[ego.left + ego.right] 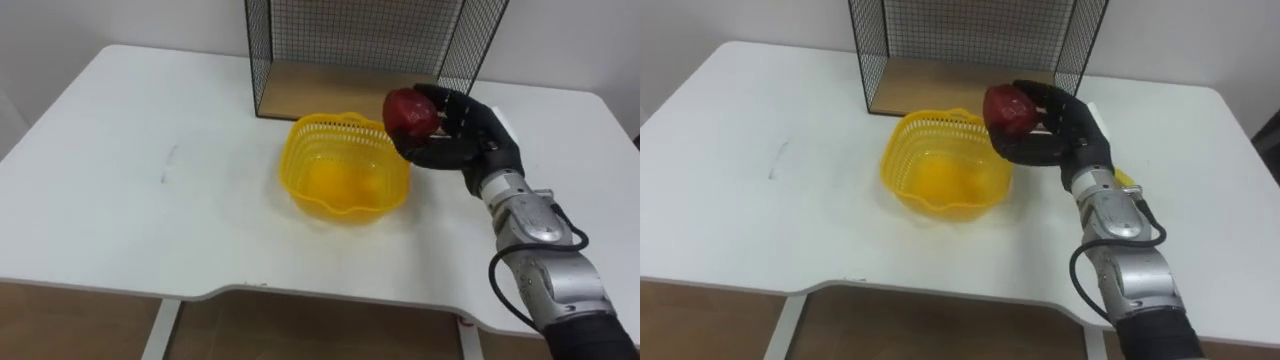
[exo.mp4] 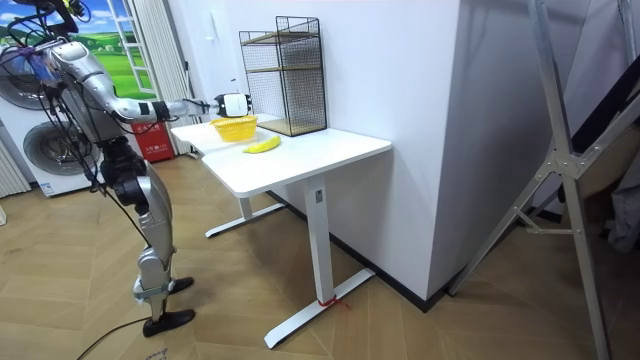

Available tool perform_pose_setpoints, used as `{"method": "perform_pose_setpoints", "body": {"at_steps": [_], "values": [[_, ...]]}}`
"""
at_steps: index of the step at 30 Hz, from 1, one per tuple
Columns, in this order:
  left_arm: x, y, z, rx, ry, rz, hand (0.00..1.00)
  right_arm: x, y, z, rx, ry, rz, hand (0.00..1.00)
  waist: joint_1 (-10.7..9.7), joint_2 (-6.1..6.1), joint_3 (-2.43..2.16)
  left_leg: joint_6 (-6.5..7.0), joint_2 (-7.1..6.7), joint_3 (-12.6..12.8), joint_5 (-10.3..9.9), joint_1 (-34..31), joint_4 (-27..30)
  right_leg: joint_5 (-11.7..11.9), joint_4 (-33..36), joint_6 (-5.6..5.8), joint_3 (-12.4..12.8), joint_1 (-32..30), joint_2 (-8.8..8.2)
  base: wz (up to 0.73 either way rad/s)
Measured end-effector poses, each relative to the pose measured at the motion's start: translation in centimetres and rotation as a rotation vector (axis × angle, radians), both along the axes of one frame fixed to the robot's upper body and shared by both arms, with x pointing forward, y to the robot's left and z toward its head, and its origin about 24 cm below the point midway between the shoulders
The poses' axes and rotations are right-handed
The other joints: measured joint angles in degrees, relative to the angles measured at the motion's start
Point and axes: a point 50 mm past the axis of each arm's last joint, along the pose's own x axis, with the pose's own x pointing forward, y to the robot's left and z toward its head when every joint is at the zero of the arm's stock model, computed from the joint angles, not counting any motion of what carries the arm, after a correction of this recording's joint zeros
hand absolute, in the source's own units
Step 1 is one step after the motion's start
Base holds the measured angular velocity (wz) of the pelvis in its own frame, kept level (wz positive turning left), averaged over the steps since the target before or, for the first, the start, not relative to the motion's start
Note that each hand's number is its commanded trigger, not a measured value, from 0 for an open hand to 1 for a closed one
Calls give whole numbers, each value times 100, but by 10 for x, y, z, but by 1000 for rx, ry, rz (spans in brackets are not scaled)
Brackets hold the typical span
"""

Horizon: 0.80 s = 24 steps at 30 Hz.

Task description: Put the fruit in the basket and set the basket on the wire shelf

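**Red apple (image 1: 408,112) gripped above the basket (image 1: 292,170)**

On the left, the white table (image 1: 120,200) runs to its rounded edge. Near the middle the yellow basket sits upright on it. Whether anything lies in its bottom, and if so how many pieces, cannot be told. Just behind the basket stands the shelf (image 1: 350,30), black wire with a wooden floor, its open front facing the basket. To the right, the right hand (image 1: 460,130) has its fingers and thumb curled round the apple and holds it in the air over the basket's right rim, the arm coming in from the lower right. In the room view the robot stands upright at the table's end on that view's left, one arm stretched over the basket. A banana (image 2: 262,145) lies on the table just beside the basket.
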Motion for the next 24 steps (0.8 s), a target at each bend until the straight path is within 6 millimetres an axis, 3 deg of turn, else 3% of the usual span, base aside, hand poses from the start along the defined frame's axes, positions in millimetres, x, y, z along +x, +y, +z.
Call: {"method": "perform_pose_setpoints", "body": {"at_steps": [4, 5, 6, 7, 10, 13, 24], "values": [[2, 0, 0, 0, 1, -24, 0, 0, 4, -2, -30, 8, 31, 100, 12, -14, -5, 0, -2, -14, 0, -15, 2, 0, 1, 0, -15, 5, 1, 0], [2, 0, 0, -1, 4, -24, 0, -1, 5, -2, -48, 9, 46, 51, 12, -23, -3, 0, -2, -16, 0, -15, -1, 0, 1, 0, -20, 6, 1, 0], [3, 0, 0, 0, 5, -23, 0, -1, 6, -3, -58, 10, 52, 12, 12, -32, -1, 0, -2, -17, 0, -17, -5, 0, 1, 0, -22, 4, 1, 0], [3, 1, 0, 1, 8, -23, 0, 0, 8, -3, -72, 12, 68, 0, 12, -52, 6, 0, -1, -17, 0, -44, -5, 0, -1, 0, -25, 1, 2, 0], [8, 3, 1, 9, 1, -33, 0, -1, 11, -4, -98, 19, 102, 0, 25, -118, 23, 0, -3, -36, 0, -83, 4, 0, -6, 1, -50, -16, 1, 3], [11, 5, 2, 13, -4, -39, 0, -1, 15, -6, -100, 36, 130, 0, 38, -151, 11, 0, -5, -41, 0, -83, 4, 2, -10, 3, -62, -19, -1, 0], [15, 6, 2, 16, -12, -43, 0, 0, 25, -6, -145, 35, 187, 0, 33, -97, 29, 0, -3, -54, 0, -48, 20, 3, -12, 4, -89, -5, -2, 0]]}}
